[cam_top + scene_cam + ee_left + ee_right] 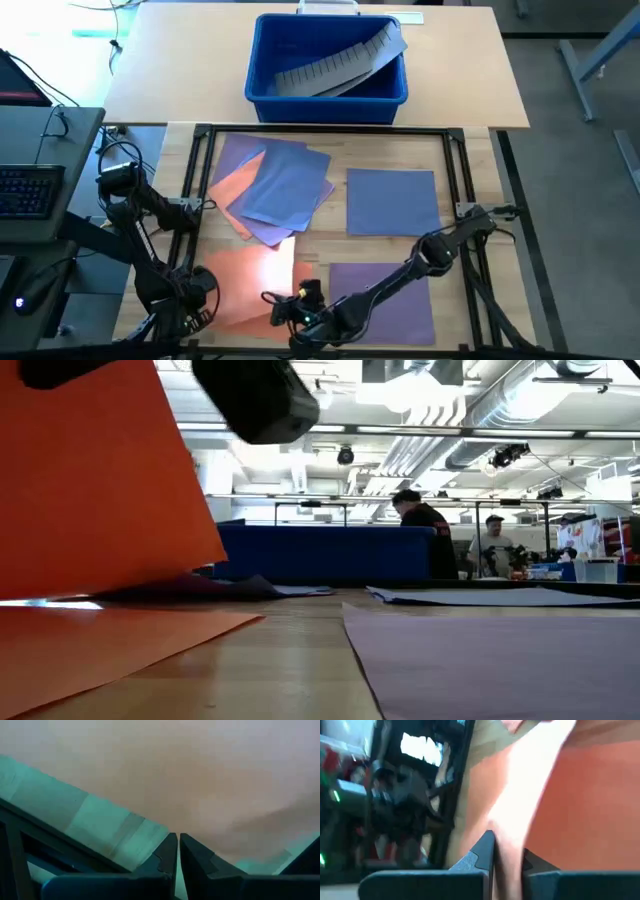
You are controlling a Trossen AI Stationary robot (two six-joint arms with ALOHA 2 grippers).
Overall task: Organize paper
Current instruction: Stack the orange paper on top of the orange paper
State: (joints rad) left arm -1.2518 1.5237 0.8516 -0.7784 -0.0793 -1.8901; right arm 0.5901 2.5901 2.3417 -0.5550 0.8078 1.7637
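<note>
Two arms low at the front edge, right gripper [272, 303] pinching orange paper [245, 285].

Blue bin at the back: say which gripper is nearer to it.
Right, slightly. The right gripper is at the front edge, shut on the lifted orange sheet. The left gripper sits farther front-left, shut. Both are far from the blue bin.

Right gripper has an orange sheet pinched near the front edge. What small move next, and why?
Probably move it left along the front edge and lay it flat at front left. The right gripper is shut on the orange sheet, which the low view shows raised on one side above a second orange sheet still flat. The left gripper waits shut nearby.
</note>
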